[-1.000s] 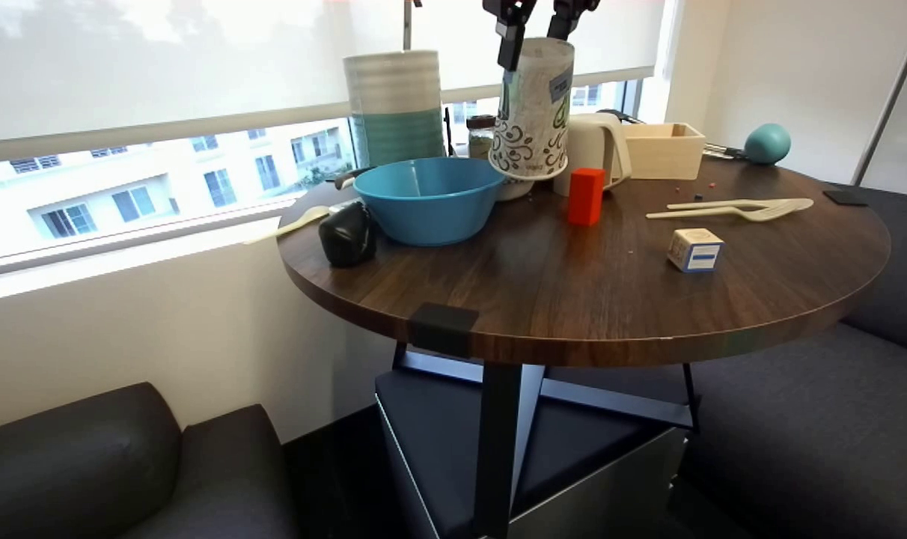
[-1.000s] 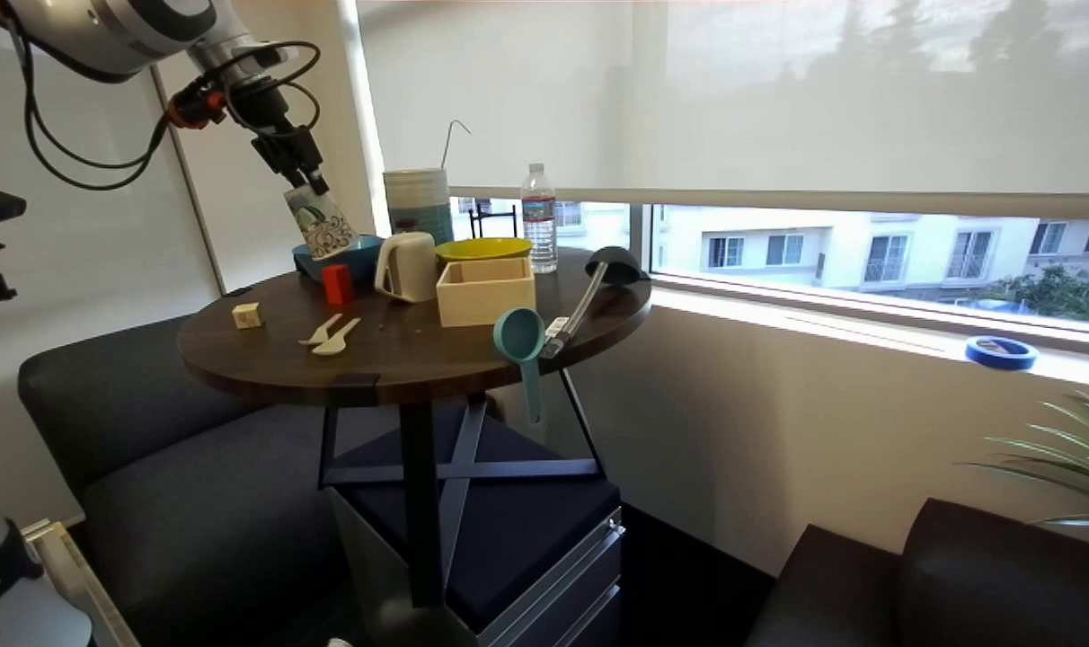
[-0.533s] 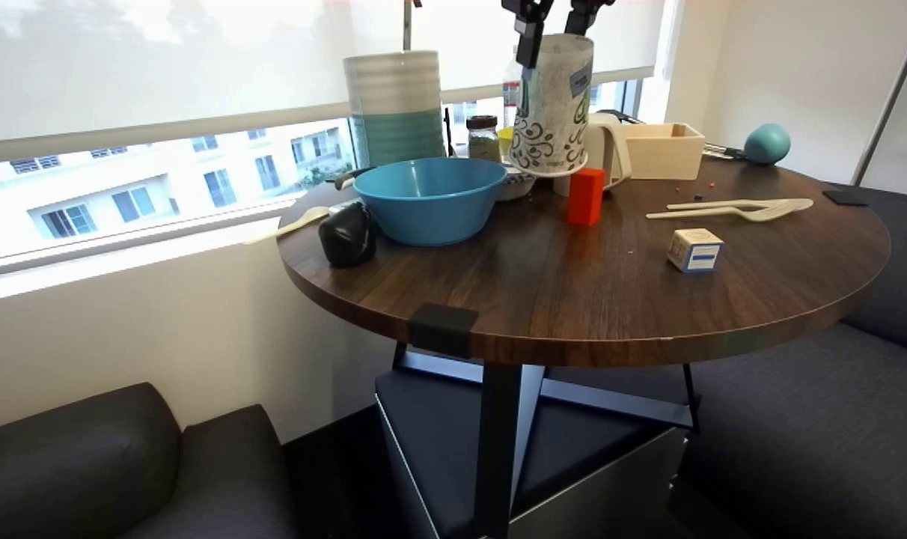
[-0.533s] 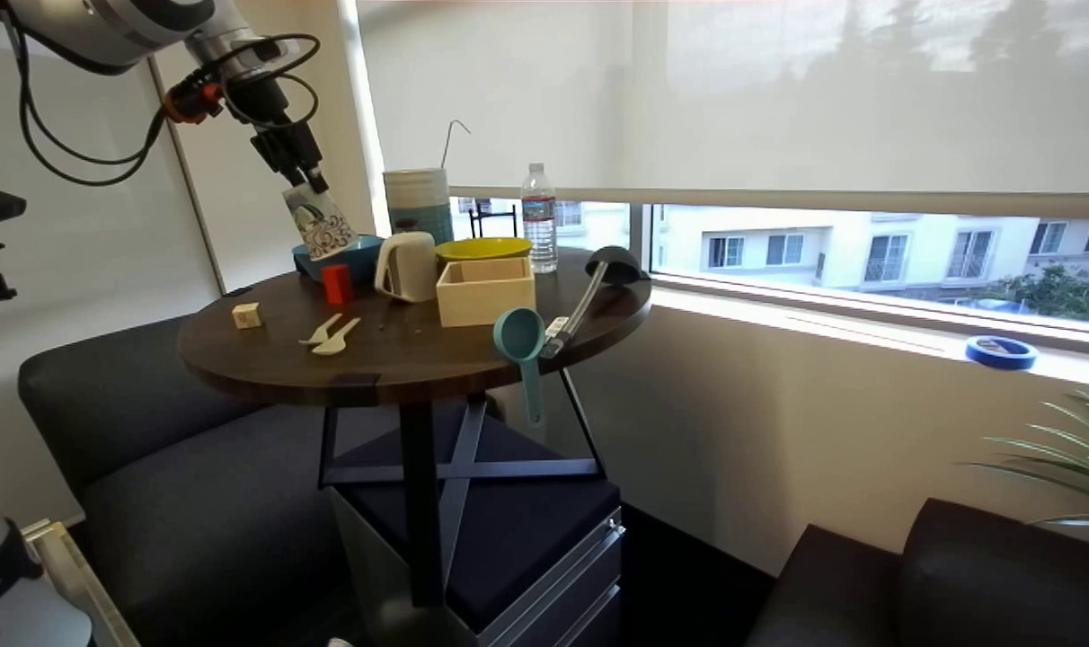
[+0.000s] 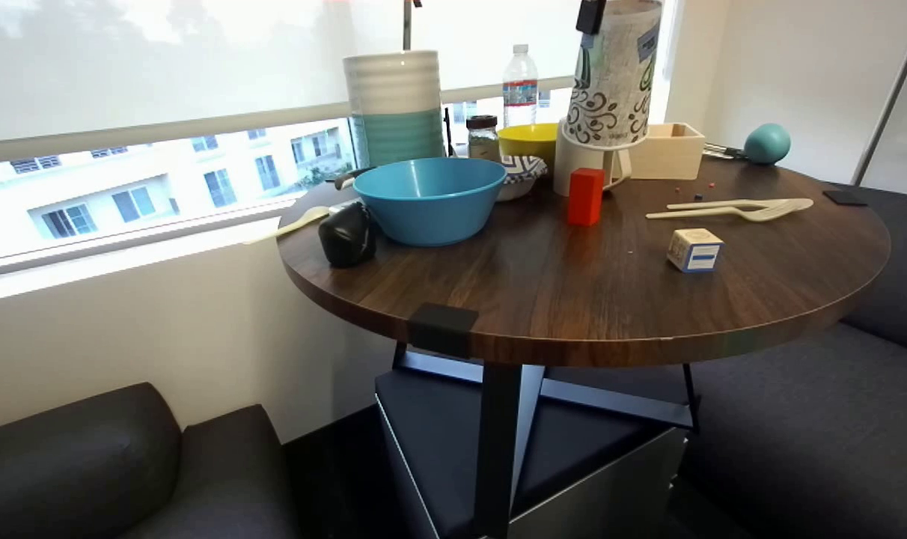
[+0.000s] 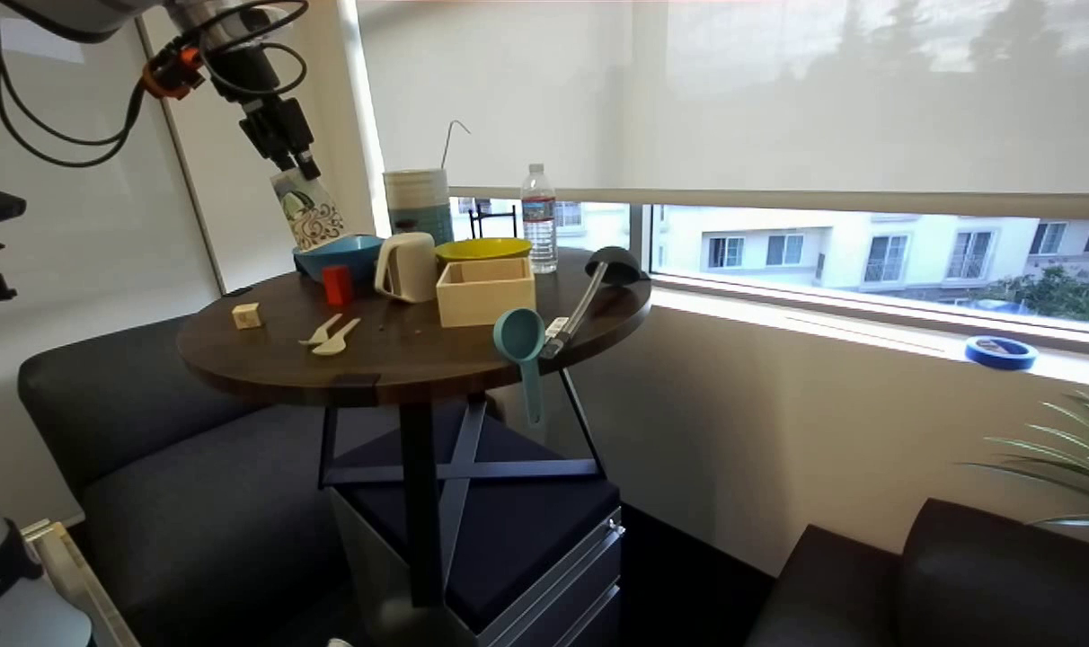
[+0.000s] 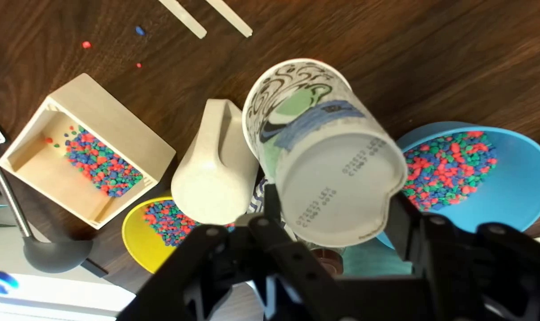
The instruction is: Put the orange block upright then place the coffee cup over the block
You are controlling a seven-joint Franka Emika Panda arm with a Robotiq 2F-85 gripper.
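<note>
Cup [image 5: 614, 82] hangs mouth-down, tilted, above worktop [image 5: 536, 288], presumably so rim can drop over block [image 5: 584, 196]. End effector [image 7: 336, 209] pinches it near base, spread to cup's width, base dented at one side. Block stands uncovered on end near mug [image 6: 410, 270], likely ready for covering. Worktop round, dark wood; window [image 6: 868, 270] with part-lowered blind [image 6: 778, 99] behind, dark couch [image 6: 203, 494] beside.

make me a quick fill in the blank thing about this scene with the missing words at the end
The gripper holds the coffee cup upside ____.
The orange block stands upright on the table, and ____ pale utensils lie near the pale cube.
In the wrist view, the bowl nearest the wooden box is ____ in colour.
That box holds pellets of red, blue and ____.

Missing words: down; two; yellow; green.
</note>
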